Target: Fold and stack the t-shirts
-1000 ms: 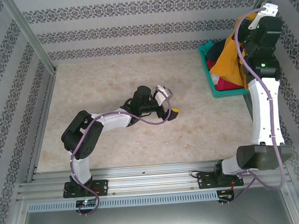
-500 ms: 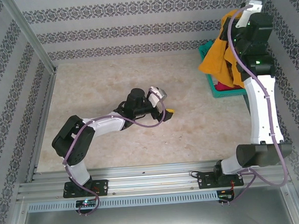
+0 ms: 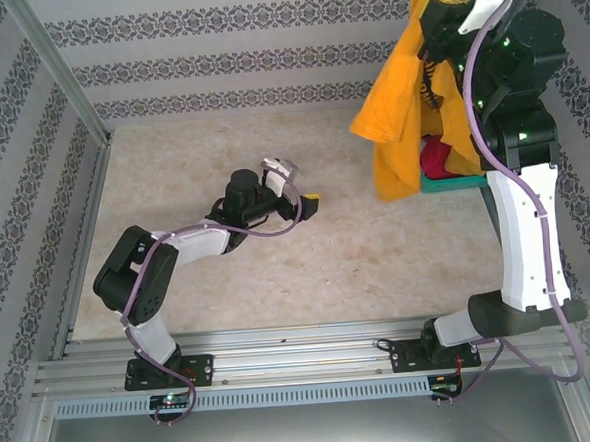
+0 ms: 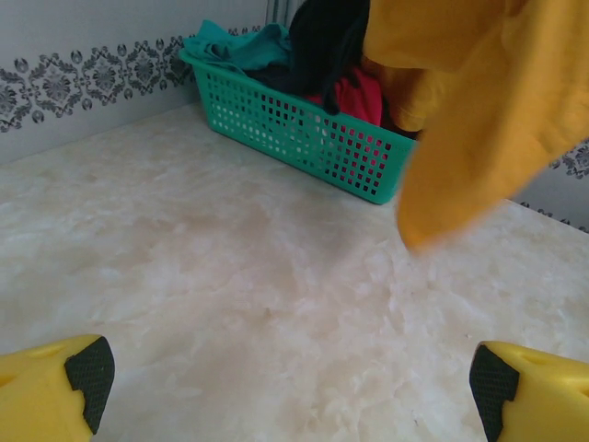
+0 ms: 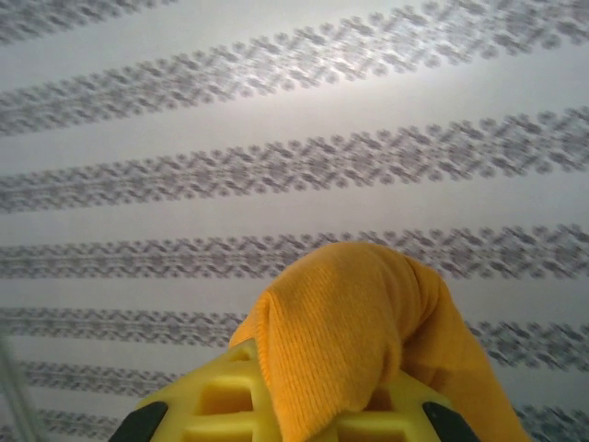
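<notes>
Above the basket (image 3: 455,182): right tool (image 5: 320,416) pinching orange-yellow t-shirt (image 3: 400,104), jaws under cloth | left tool (image 4: 290,382) spread | other t-shirts (image 4: 241,48) partly hidden

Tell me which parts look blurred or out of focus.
Left wrist view: the orange-yellow cloth t-shirt is smeared at its lower edge; the teal plastic mesh basket is sharp. Right wrist view: the patterned wallpaper is soft, the shirt's knit crisp.
</notes>
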You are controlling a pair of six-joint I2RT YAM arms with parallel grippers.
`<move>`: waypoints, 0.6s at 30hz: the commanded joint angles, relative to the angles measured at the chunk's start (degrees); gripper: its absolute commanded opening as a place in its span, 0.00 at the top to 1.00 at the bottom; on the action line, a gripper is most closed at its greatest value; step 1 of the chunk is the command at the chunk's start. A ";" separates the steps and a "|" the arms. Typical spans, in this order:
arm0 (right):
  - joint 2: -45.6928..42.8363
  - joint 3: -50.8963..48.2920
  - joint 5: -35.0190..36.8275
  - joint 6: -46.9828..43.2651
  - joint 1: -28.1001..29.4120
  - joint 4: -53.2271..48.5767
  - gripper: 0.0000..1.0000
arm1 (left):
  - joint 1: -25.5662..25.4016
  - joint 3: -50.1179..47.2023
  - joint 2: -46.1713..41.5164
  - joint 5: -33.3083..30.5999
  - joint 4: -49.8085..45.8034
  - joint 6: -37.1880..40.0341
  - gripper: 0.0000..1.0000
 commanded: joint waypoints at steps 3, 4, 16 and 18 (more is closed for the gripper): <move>4.81 8.01 -6.38 -0.37 5.46 3.26 1.00 | 2.67 -3.40 -4.31 -1.58 3.00 -1.81 0.00; 5.95 9.23 -6.93 -0.26 6.42 3.18 1.00 | 3.42 -4.12 -4.86 -1.96 3.34 -2.50 0.00; 27.42 33.12 -15.72 8.98 16.81 2.40 1.00 | 15.82 -16.40 -21.25 -8.19 -5.38 -1.75 0.00; 31.80 38.73 -16.51 11.13 17.17 1.73 1.00 | 17.67 -17.60 -24.51 -9.33 -8.84 -0.74 0.00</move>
